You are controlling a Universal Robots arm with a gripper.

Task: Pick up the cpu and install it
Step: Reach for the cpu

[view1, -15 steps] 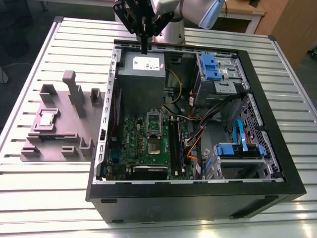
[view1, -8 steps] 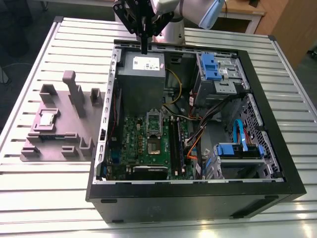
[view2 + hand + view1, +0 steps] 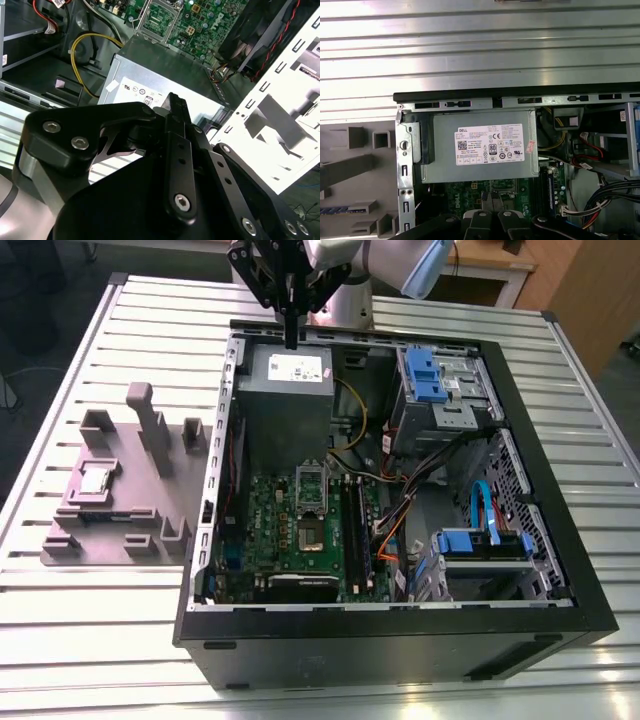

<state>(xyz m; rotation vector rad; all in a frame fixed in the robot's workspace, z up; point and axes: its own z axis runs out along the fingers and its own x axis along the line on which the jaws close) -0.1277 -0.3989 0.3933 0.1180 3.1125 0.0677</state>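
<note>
Gripper point(image 3: 291, 337) fingers pressed together, empty, above power supply point(image 3: 285, 400) inside computer case point(image 3: 400, 640). cpu point(image 3: 97, 479) flat on grey fixture point(image 3: 160, 530) near table point(image 3: 90, 640) edge, well apart toward exterior view's left.

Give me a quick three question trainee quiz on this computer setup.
1. True or false: the cpu sits in the socket.
2. The tool hangs above: A the grey box, B the socket, C the cpu.
3. In the exterior view, which side of the case is the cpu on?
Key: 1 false, it lies on the tray. 2 A. 3 left.
</note>
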